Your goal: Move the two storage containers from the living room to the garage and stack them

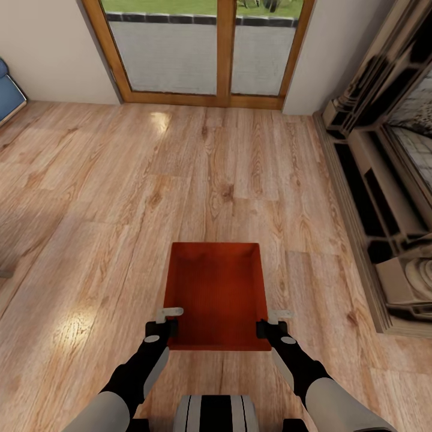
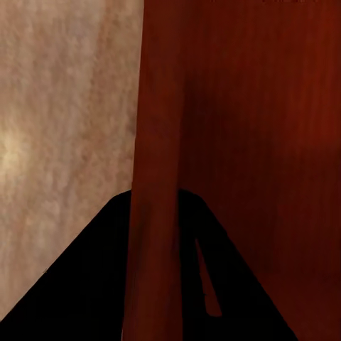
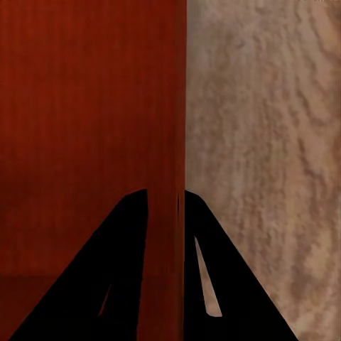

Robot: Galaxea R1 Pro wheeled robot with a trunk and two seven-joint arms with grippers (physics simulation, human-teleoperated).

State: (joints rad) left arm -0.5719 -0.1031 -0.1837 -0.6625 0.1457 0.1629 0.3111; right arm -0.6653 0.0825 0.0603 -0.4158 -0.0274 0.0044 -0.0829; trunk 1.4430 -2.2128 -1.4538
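Observation:
One orange-red open-top storage container sits low in front of my trunk over the living room's light wood plank floor. My left gripper is shut on its left wall near the near corner. My right gripper is shut on its right wall opposite. In the left wrist view the dark fingers of the left gripper straddle the container's red wall. The right wrist view shows the right gripper clamped the same way on the container. I cannot tell whether the container touches the floor.
Wood-framed glass doors stand straight ahead in the beige wall. An ornate stone fireplace runs along the right side. A corner of the blue sofa shows at the far left. Open plank floor lies between me and the doors.

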